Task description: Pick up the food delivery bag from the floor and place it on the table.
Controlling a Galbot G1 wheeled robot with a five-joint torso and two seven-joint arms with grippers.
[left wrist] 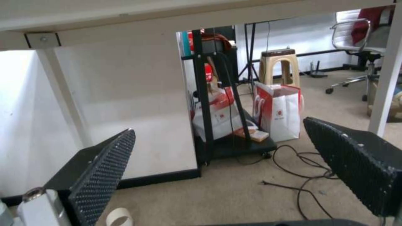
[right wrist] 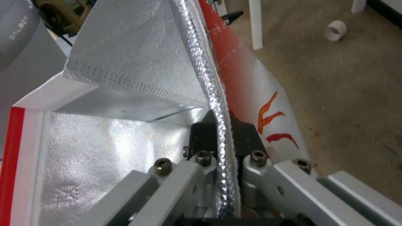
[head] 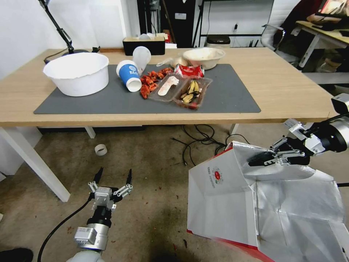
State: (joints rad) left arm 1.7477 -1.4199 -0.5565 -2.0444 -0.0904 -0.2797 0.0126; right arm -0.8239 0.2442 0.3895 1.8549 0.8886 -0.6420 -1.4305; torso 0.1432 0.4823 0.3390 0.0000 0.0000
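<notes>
Since our right gripper (right wrist: 218,138) pinches just the food delivery bag (head: 232,196) rim, foil may slip/tear; left gripper (head: 112,178) spread, idle.

I note the food delivery bag (head: 221,203) is white outside with red edging, a round red logo and silver foil lining. The desk (head: 287,91) is light wood, its mat (head: 232,102) dark grey. The floor (head: 152,203) is stained brownish-grey. The cup (head: 129,74) is blue and white.
</notes>
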